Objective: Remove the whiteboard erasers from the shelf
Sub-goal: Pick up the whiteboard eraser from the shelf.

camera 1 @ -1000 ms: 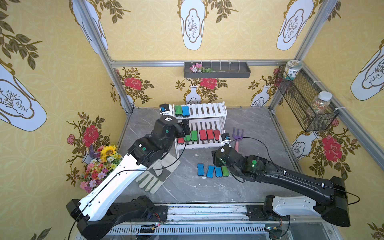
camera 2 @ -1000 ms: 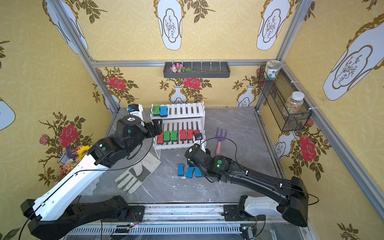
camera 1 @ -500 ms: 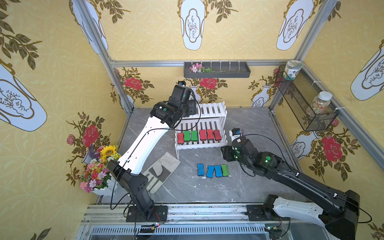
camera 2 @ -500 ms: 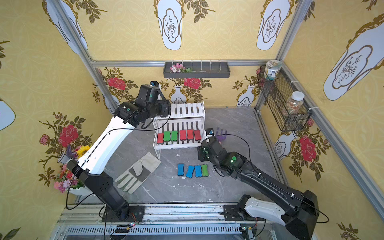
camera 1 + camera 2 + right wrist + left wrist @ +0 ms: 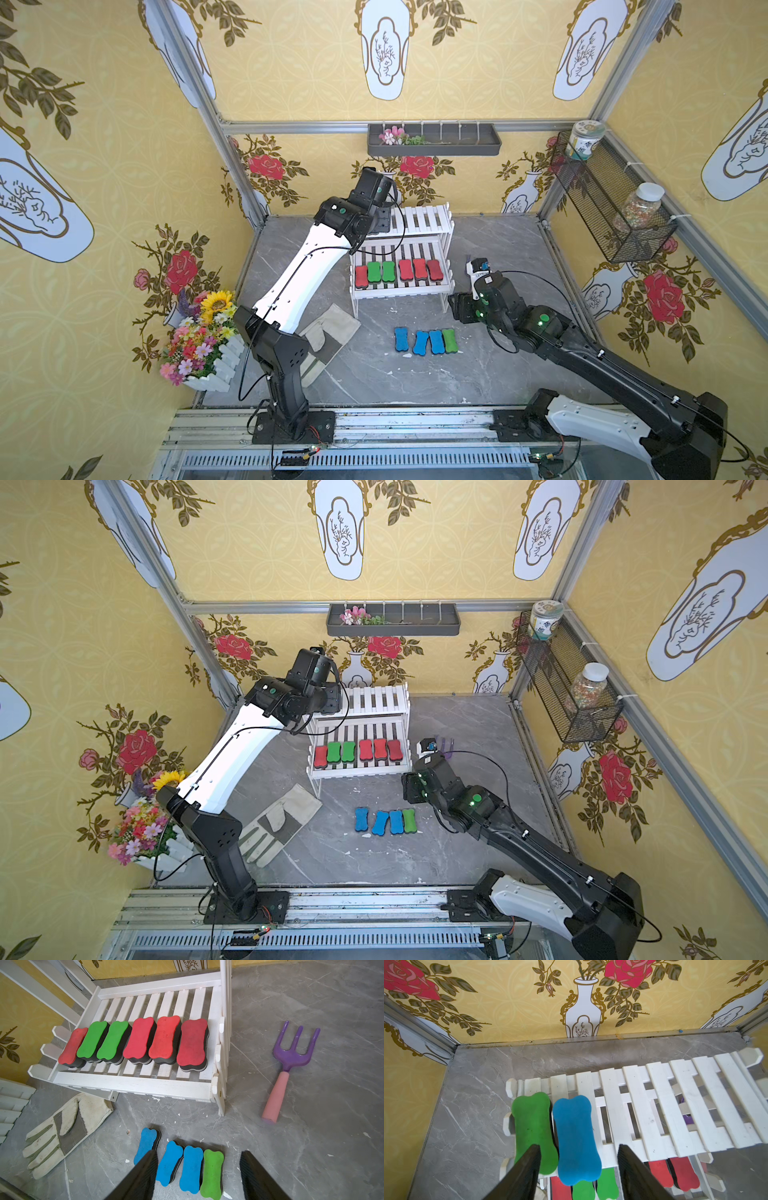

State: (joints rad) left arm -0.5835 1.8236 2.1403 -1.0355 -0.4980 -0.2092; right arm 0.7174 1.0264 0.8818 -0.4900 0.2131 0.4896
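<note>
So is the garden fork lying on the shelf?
No, the garden fork lies on the tabletop beside the shelf.

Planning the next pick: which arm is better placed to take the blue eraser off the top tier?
Left. The left hand, open, straddles the blue eraser on the top tier of the shelf; the right hand hangs by the floor erasers.

The left arm [image 5: 297, 286] stands up from the front edge of the worktop [image 5: 498, 249] and stretches toward its back edge, left of the middle, with the wrist bent downward. The left gripper [image 5: 578, 1147] has its jaws parted. The right arm [image 5: 590, 353] lies low from the front right corner toward the middle, and the right gripper [image 5: 197, 1153] points down with its jaws spread.
</note>
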